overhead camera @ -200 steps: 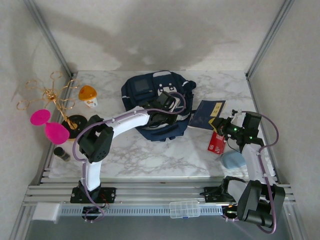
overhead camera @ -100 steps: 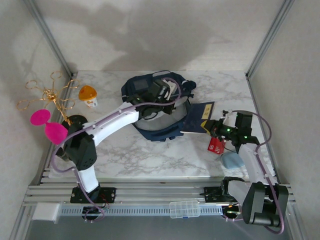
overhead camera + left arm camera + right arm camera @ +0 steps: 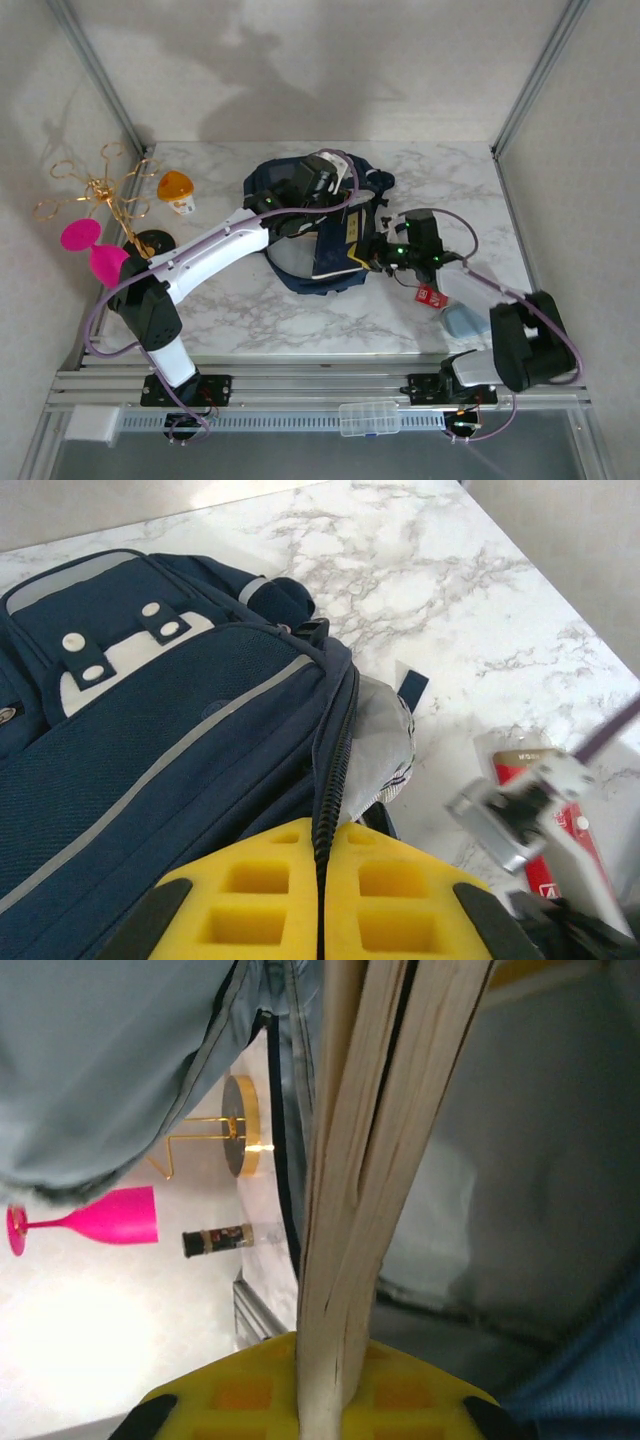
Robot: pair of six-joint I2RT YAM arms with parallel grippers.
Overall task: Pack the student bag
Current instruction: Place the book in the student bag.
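Note:
The student bag [image 3: 290, 180], navy with a grey stripe, lies at the back middle of the table. My left gripper [image 3: 322, 190] is shut on its black zipper edge [image 3: 322, 800] and holds the mouth up, the yellow pads [image 3: 250, 890] pressed together on it. My right gripper [image 3: 374, 250] is shut on a dark blue book [image 3: 338, 242] with a yellow label. The book sits partly inside the bag's mouth. In the right wrist view its pale page edges [image 3: 365, 1160] run between the pads into the grey lining [image 3: 520, 1160].
A red box [image 3: 430, 295] and a light-blue object [image 3: 465, 320] lie right of the bag. At the left stand an orange-lidded jar [image 3: 176, 190], a gold wire stand [image 3: 100, 195] and pink glasses [image 3: 95, 250]. A small dark bottle [image 3: 225, 1238] lies near the front rail.
My right gripper has swung left with the book, from beside the red box into the bag's mouth. My left gripper has pulled the zipper edge up and back, widening the opening.

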